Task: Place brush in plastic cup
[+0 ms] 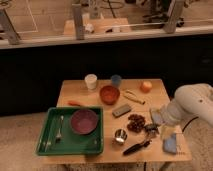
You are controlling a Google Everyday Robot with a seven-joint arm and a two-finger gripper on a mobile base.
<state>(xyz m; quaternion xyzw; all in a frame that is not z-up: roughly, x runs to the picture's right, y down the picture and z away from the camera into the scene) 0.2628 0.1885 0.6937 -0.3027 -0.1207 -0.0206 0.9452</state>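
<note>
The brush (136, 147) lies on the wooden table (75, 92) near its front edge, black handle slanting up to the right. The dull-blue plastic cup (116, 80) stands upright at the back of the table, between the cream cup (90, 81) and the orange fruit (145, 86). My gripper (151, 130) hangs from the white arm (192, 105) at the table's right side, just above and to the right of the brush, far in front of the blue cup. It holds nothing that I can see.
A red bowl (109, 94) sits in front of the blue cup. A grey block (122, 110), dark grapes (135, 122) and a metal cup (120, 135) lie mid-table. A green tray (47, 145) with a maroon bowl (83, 121) is at the left. A blue cloth (170, 144) is at the right.
</note>
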